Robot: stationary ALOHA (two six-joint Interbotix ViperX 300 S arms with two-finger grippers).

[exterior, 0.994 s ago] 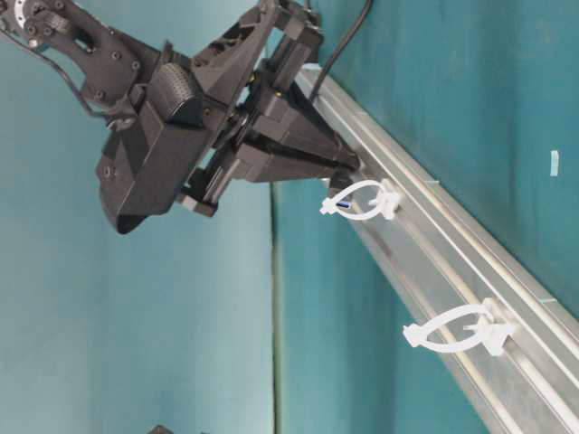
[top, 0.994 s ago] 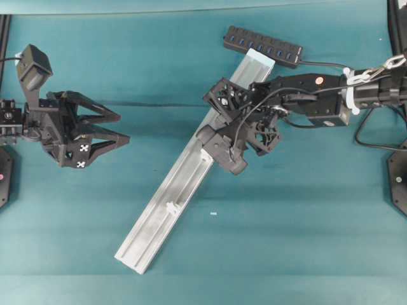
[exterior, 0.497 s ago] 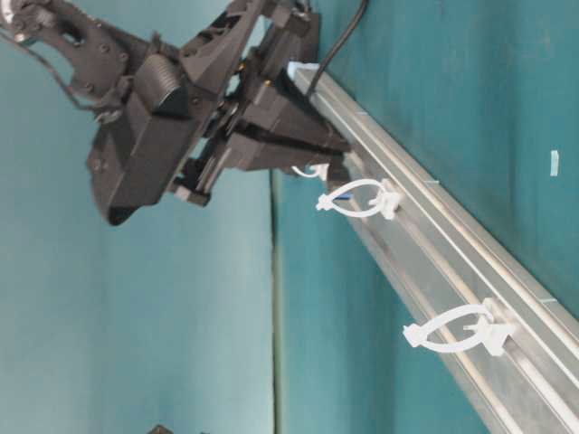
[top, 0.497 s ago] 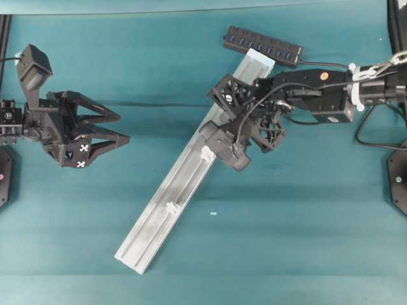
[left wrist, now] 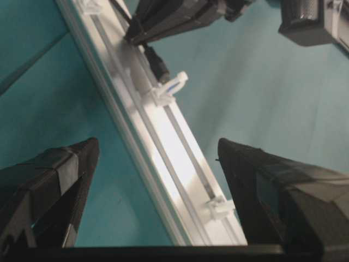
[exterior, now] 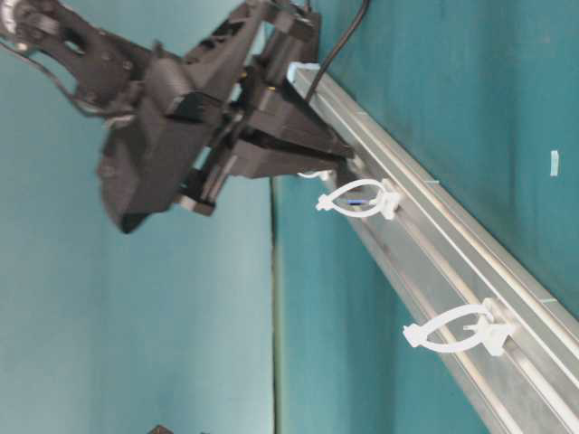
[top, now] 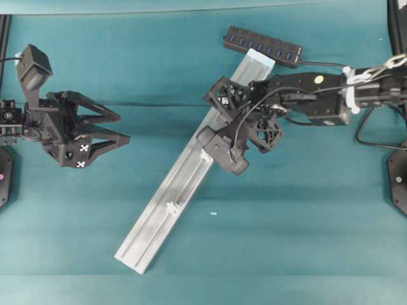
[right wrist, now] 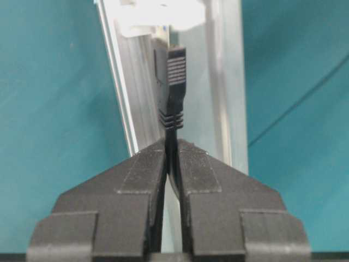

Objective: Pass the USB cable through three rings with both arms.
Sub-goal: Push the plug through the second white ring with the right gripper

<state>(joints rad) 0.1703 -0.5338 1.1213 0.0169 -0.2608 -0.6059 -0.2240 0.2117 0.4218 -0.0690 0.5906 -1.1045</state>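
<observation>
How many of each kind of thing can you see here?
White rings: 3
Silver rail: 1
Black cable: 1
Black hub bar: 1
Robot grippers: 2
Total: 8

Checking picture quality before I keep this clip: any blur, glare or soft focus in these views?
Table-level view: the right arm is smeared by motion, the rings sharp. Left wrist view: glare washes out the rail, and the near jaws look soft. Right wrist view: plug crisp, the ring beyond blown out white. Overhead view: even and sharp.
</observation>
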